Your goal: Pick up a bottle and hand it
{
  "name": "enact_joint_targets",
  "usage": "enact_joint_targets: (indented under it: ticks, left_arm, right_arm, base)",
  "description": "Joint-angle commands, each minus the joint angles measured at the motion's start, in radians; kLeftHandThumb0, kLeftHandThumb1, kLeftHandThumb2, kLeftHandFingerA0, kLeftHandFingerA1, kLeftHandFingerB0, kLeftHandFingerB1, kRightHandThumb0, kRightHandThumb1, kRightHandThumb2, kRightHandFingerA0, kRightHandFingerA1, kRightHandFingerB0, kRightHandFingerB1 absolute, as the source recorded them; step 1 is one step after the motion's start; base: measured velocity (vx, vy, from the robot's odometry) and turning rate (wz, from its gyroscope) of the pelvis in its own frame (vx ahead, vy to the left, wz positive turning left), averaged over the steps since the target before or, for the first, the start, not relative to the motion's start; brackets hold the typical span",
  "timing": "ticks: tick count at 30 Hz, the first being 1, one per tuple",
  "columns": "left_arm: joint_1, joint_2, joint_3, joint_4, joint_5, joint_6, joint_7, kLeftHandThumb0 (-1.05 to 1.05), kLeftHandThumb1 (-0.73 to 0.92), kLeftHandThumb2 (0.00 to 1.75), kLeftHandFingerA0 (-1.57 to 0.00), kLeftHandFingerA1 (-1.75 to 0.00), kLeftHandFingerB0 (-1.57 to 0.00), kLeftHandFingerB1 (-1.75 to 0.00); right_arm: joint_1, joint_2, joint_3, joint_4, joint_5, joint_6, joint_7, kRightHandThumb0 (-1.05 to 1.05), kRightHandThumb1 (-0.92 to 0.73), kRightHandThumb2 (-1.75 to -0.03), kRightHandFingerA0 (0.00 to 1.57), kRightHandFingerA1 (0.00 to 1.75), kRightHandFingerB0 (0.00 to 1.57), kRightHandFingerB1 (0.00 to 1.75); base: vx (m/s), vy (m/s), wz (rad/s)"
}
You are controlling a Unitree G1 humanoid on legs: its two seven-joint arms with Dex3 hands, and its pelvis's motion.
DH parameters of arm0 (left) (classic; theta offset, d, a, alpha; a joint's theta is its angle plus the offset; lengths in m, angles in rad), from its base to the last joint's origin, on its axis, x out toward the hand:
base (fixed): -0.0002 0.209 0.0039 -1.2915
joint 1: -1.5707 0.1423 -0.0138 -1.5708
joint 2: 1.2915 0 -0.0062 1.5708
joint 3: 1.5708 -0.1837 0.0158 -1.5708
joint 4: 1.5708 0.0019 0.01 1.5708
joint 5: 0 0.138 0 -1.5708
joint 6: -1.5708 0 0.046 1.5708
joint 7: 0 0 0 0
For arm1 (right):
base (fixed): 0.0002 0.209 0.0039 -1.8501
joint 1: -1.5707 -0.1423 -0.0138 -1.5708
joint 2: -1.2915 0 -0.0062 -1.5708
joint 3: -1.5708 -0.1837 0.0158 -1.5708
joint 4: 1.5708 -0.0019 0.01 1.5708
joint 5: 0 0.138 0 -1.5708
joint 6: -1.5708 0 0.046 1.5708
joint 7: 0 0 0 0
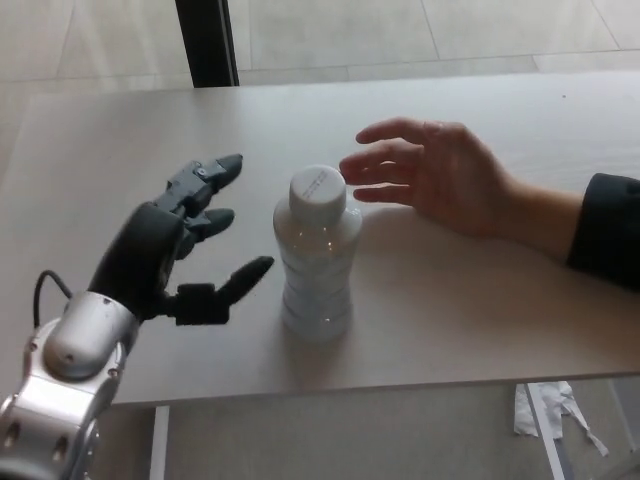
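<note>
Left hand (180, 255) hangs over the big pale table (480, 310), near its front edge, with thumb and fingers spread and holding nothing. A person's hand (440, 175) reaches in from the right edge, palm open. Between the two hands, a small white bottle (318, 255) stands upright with its cap on, touching neither.

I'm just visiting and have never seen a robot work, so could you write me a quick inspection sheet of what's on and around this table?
Surface: pale wooden table, bare.
Job's things: white capped bottle, upright, untouched.
Clutter: nothing seen.
Hands: left hand open beside the bottle; right not in view. A person's hand waits open behind the bottle.
Cables: thin black cable at the wrist.
Surroundings: tiled floor, dark post, white scrap below.
</note>
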Motion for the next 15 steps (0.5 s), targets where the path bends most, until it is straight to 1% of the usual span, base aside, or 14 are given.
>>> enact_joint_targets:
  ticks: [1, 2, 3, 4, 5, 6, 8, 9, 10, 11, 12, 13, 14, 15]
  left_arm:
    - [0.021, 0.036, -0.036, 0.015, 0.066, -0.061, -0.047, -0.79, 0.45, 0.89, -0.01, -0.43, 0.00, -0.20]
    - [0.022, 0.037, -0.036, 0.017, 0.066, -0.063, -0.049, -0.79, 0.45, 0.89, -0.01, -0.43, 0.00, -0.20]
    - [0.024, 0.040, -0.043, 0.024, 0.077, -0.067, -0.049, -0.79, 0.44, 0.91, -0.01, -0.45, 0.00, -0.21]
    - [0.024, 0.044, -0.044, 0.031, 0.080, -0.069, -0.055, -0.83, 0.46, 0.90, -0.01, -0.43, 0.00, -0.16]
    - [0.023, 0.045, -0.044, 0.035, 0.081, -0.070, -0.058, -0.83, 0.46, 0.90, -0.01, -0.43, 0.00, -0.16]
    - [0.022, 0.047, -0.043, 0.037, 0.079, -0.058, -0.066, -0.83, 0.58, 0.58, 0.00, -0.39, 0.00, -0.18]
    - [0.020, 0.051, -0.040, 0.044, 0.077, -0.044, -0.079, -0.87, 0.59, 0.58, 0.00, -0.41, 0.00, -0.19]
    - [0.017, 0.064, -0.046, 0.054, 0.090, -0.050, -0.088, -0.93, 0.50, 0.96, 0.00, -0.32, 0.00, -0.01]
    - [0.014, 0.076, -0.053, 0.060, 0.102, -0.051, -0.098, -0.93, 0.50, 0.96, 0.00, -0.32, 0.00, -0.01]
    - [0.013, 0.079, -0.055, 0.064, 0.101, -0.043, -0.107, -0.92, 0.50, 0.96, 0.00, -0.28, 0.00, 0.00]
    - [0.012, 0.085, -0.066, 0.060, 0.111, -0.022, -0.110, -0.85, 0.46, 0.97, 0.00, -0.45, 0.00, -0.04]
    - [0.014, 0.090, -0.067, 0.057, 0.115, -0.014, -0.111, -0.85, 0.46, 0.97, 0.00, -0.45, 0.00, -0.04]
    - [0.017, 0.093, -0.069, 0.057, 0.120, -0.012, -0.111, -0.91, 0.49, 0.97, -0.01, -0.33, 0.00, 0.00]
    - [0.020, 0.092, -0.071, 0.057, 0.123, -0.013, -0.110, -0.93, 0.49, 0.97, 0.00, -0.25, 0.00, 0.00]
  right_arm:
    - [0.000, -0.022, 0.001, -0.006, 0.033, 0.025, 0.006, -0.77, -0.40, -0.89, 0.48, 0.75, 0.32, 0.63]
    - [0.000, -0.023, 0.001, -0.006, 0.034, 0.026, 0.005, -0.77, -0.40, -0.89, 0.48, 0.75, 0.32, 0.63]
    - [0.002, -0.025, -0.003, -0.005, 0.042, 0.024, 0.014, -0.78, -0.54, -0.56, 0.52, 0.78, 0.33, 0.60]
    - [0.003, -0.026, -0.001, -0.004, 0.041, 0.020, 0.016, -0.75, -0.40, -0.89, 0.49, 0.75, 0.32, 0.63]
    - [0.004, -0.026, 0.000, -0.003, 0.041, 0.018, 0.016, -0.75, -0.40, -0.89, 0.49, 0.75, 0.32, 0.63]
    - [0.006, -0.025, 0.001, -0.008, 0.042, 0.020, 0.017, -0.76, -0.40, -0.89, 0.48, 0.75, 0.31, 0.62]
    - [0.010, -0.022, 0.005, -0.017, 0.043, 0.021, 0.018, -0.77, -0.40, -0.89, 0.47, 0.75, 0.31, 0.63]
    - [0.014, -0.016, 0.007, -0.028, 0.048, 0.025, 0.020, -0.79, -0.39, -0.88, 0.48, 0.77, 0.32, 0.63]
    - [0.017, -0.011, 0.006, -0.039, 0.058, 0.030, 0.021, -0.79, -0.39, -0.88, 0.48, 0.77, 0.32, 0.63]
    - [0.019, -0.008, 0.003, -0.048, 0.069, 0.037, 0.024, -0.81, -0.53, -0.56, 0.52, 0.80, 0.34, 0.61]
    - [0.025, -0.009, 0.008, -0.054, 0.061, 0.031, 0.025, -0.84, -0.53, -0.57, 0.53, 0.80, 0.31, 0.61]
    - [0.027, -0.009, 0.013, -0.059, 0.057, 0.029, 0.023, -0.84, -0.53, -0.57, 0.53, 0.80, 0.31, 0.61]
    - [0.022, -0.011, 0.014, -0.046, 0.058, 0.021, 0.031, -0.83, -0.40, -0.89, 0.45, 0.74, 0.28, 0.62]
    - [0.020, -0.010, 0.010, -0.051, 0.073, 0.043, 0.024, -0.83, -0.52, -0.56, 0.50, 0.78, 0.33, 0.60]
  base:
    - [0.00, 0.000, 0.00]
    - [0.00, 0.000, 0.00]
    - [0.00, 0.000, 0.00]
    - [0.00, 0.000, 0.00]
    - [0.00, 0.000, 0.00]
    - [0.00, 0.000, 0.00]
    - [0.00, 0.000, 0.00]
    - [0.00, 0.000, 0.00]
    - [0.00, 0.000, 0.00]
    - [0.00, 0.000, 0.00]
    - [0.00, 0.000, 0.00]
    - [0.00, 0.000, 0.00]
    - [0.00, 0.000, 0.00]
    - [0.00, 0.000, 0.00]
